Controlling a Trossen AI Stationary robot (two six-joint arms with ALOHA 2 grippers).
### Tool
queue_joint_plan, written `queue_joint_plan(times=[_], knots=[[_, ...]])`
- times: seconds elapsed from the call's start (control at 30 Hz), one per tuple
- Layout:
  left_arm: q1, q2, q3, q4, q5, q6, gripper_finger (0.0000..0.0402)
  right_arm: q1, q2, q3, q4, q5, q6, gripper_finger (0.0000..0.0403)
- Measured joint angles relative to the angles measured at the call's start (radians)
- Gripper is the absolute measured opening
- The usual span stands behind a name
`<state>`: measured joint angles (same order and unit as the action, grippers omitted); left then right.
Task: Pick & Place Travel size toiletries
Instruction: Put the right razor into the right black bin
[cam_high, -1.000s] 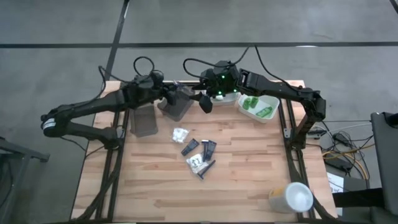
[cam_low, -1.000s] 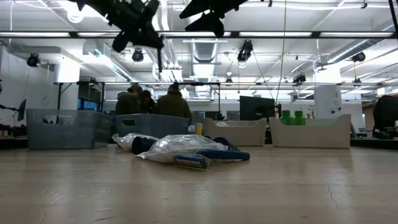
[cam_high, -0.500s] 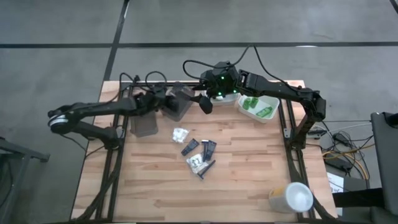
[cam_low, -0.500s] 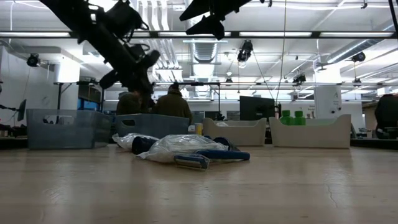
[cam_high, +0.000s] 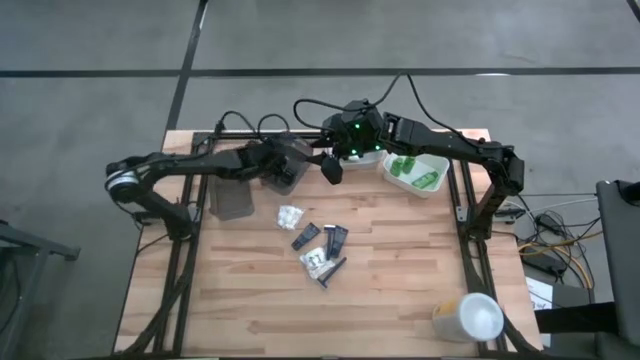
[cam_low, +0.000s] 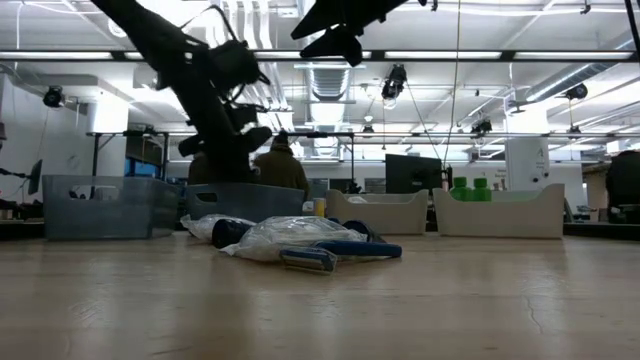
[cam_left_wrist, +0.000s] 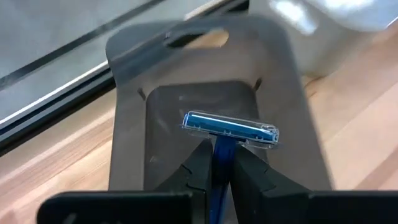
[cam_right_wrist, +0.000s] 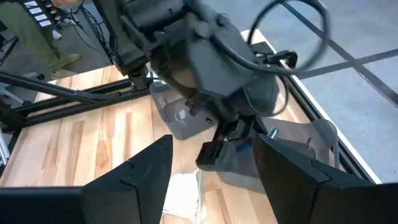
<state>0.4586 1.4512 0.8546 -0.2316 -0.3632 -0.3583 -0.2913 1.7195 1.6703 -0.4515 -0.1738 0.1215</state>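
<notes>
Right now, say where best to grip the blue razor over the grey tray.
By its slim blue handle, as the left gripper does: fingers pinch it just behind the wide clear-capped head of the blue razor, coming from the handle end. The crosswise head is too broad, and the grey tray lies below.

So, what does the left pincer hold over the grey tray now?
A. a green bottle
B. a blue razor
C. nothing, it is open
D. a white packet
B: in the left wrist view, the left pincer is shut on the handle of a blue razor, whose clear-capped head is over the grey tray.
</notes>
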Motion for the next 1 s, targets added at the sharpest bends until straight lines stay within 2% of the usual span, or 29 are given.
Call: queue_joint_plan(times=[0.47,1.0], knots=[[0.083,0.182,0.221,-0.243,0.013,0.102,0.0039,0.0,0.0,-0.006,-0.017,-0.001,0.006,0.0195],[0.129,0.228,0.234,-0.254,0.043,0.198,0.004,0.0,0.0,-0.006,-0.017,-0.002,0.01,0.0159]])
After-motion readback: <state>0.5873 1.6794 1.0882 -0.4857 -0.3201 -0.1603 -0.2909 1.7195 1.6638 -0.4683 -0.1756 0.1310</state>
